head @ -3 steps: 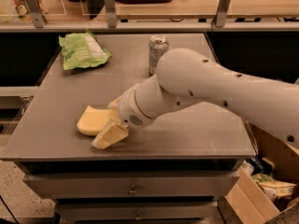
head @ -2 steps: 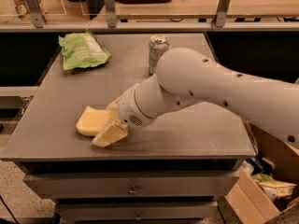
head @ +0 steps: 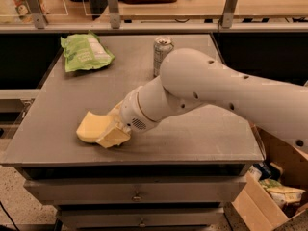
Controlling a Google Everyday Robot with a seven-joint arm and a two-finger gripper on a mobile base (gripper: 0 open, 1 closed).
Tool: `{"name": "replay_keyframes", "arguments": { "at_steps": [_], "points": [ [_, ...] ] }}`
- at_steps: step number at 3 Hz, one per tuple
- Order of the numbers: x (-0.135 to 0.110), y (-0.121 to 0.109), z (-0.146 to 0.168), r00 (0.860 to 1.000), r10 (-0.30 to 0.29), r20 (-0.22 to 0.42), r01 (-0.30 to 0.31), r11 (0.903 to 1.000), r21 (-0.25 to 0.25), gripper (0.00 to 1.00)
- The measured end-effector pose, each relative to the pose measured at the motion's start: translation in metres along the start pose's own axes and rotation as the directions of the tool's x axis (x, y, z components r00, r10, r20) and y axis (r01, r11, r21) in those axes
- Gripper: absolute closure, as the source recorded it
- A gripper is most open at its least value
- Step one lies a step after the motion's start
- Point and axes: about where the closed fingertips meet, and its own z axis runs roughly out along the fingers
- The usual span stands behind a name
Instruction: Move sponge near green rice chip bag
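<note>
One pale yellow, thick soft sponge [head: 92, 127] lies near the grey metal table's [head: 57, 105] front-left edge, pinched between the gripper's [head: 114, 124] yellowish fingers. A light green crinkly chip bag [head: 85, 53] rests well apart, at the back-left corner.

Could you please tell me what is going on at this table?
The robot's arm reaches down to the front left of the table, with its gripper at the pale yellow sponge, which lies on the tabletop. The green rice chip bag lies at the far left corner, well apart, so the sponge is not yet near it. A drink can stands behind the arm.
</note>
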Motion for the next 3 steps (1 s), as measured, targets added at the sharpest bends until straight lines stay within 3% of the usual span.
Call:
{"name": "replay_keyframes", "arguments": {
  "at_steps": [2, 3],
  "points": [
    [-0.078, -0.016, -0.001, 0.989, -0.133, 0.069, 0.129, 0.9891, 0.072, 1.0],
    [-0.102, -0.034, 0.008, 0.986, -0.156, 0.059, 0.149, 0.9825, 0.112, 1.0]
  ]
}}
